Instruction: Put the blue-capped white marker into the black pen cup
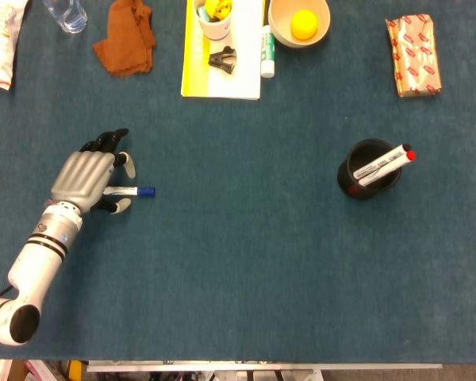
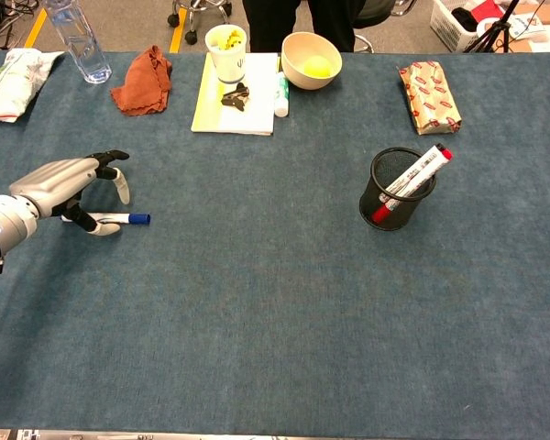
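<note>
The blue-capped white marker (image 1: 135, 191) (image 2: 126, 218) lies flat on the blue table cloth at the left, cap pointing right. My left hand (image 1: 86, 176) (image 2: 64, 181) arches over its white end with fingers spread; the thumb lies on the near side and nothing is gripped. The black mesh pen cup (image 1: 368, 171) (image 2: 396, 191) stands upright far to the right, with a red-capped white marker (image 1: 385, 164) (image 2: 417, 171) leaning in it. My right hand shows in neither view.
Along the far edge are a brown cloth (image 1: 125, 36), a yellow pad (image 1: 192, 63) with a white cup and a black clip, a bowl (image 1: 299, 22) holding a yellow ball, and a wrapped package (image 1: 413, 55). A water bottle (image 2: 77, 37) stands far left.
</note>
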Motion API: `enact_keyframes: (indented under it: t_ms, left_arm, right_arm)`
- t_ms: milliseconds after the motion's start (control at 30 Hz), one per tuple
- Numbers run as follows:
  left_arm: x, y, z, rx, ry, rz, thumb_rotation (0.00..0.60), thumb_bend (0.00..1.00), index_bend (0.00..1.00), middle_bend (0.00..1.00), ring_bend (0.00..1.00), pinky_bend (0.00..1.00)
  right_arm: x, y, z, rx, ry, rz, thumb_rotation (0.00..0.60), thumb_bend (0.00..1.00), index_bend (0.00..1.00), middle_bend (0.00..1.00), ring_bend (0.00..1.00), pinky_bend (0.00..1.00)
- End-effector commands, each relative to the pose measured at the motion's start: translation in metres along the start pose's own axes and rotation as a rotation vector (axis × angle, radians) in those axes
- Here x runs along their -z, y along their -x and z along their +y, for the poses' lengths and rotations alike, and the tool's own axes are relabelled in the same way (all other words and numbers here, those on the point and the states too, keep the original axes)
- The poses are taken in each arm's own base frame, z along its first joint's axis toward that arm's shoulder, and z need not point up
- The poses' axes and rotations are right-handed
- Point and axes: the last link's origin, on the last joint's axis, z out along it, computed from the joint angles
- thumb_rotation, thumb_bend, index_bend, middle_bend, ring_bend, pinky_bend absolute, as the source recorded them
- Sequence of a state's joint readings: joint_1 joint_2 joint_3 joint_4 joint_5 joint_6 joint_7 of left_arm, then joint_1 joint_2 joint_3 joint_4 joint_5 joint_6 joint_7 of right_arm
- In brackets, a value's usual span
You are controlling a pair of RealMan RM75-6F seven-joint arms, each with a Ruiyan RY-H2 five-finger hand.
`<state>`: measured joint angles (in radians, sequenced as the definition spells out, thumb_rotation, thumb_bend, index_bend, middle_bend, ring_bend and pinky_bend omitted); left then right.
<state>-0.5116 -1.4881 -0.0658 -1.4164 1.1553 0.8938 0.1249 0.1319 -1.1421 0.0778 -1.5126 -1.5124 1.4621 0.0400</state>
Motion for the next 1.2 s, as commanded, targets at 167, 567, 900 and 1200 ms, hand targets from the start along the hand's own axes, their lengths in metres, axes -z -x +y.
enact_keyframes:
  t_ms: [167, 567, 900, 1200]
  left_arm:
    - [-0.0023, 0.0007, 0.0000, 0.007, -0.003, 0.005, 0.600, 0.20, 0.48, 0.04, 0.03, 0.15]
    - [-0.0066, 0.0041, 0.0023, 0.009, 0.000, 0.000, 0.600, 0.20, 0.49, 0.05, 0.03, 0.15]
    - [-0.0078, 0.0042, -0.0005, 0.014, -0.013, 0.005, 0.600, 0.20, 0.53, 0.06, 0.04, 0.15]
    - [-0.0081, 0.0042, -0.0005, 0.011, -0.016, 0.003, 0.600, 0.20, 0.56, 0.07, 0.04, 0.15]
  right_arm:
    - [0.0007, -0.0001, 0.0006, 0.000, 0.002, 0.001, 0.600, 0.00, 0.11, 0.17, 0.15, 0.40]
    - [0.0020, 0.0000, 0.0020, -0.002, 0.007, 0.000, 0.600, 0.00, 0.11, 0.17, 0.15, 0.40]
    - [0.0025, 0.0010, 0.0027, -0.005, 0.010, -0.003, 0.600, 0.00, 0.11, 0.17, 0.15, 0.40]
    - [0.0029, 0.0014, 0.0028, -0.008, 0.012, -0.003, 0.600, 0.00, 0.11, 0.17, 0.15, 0.40]
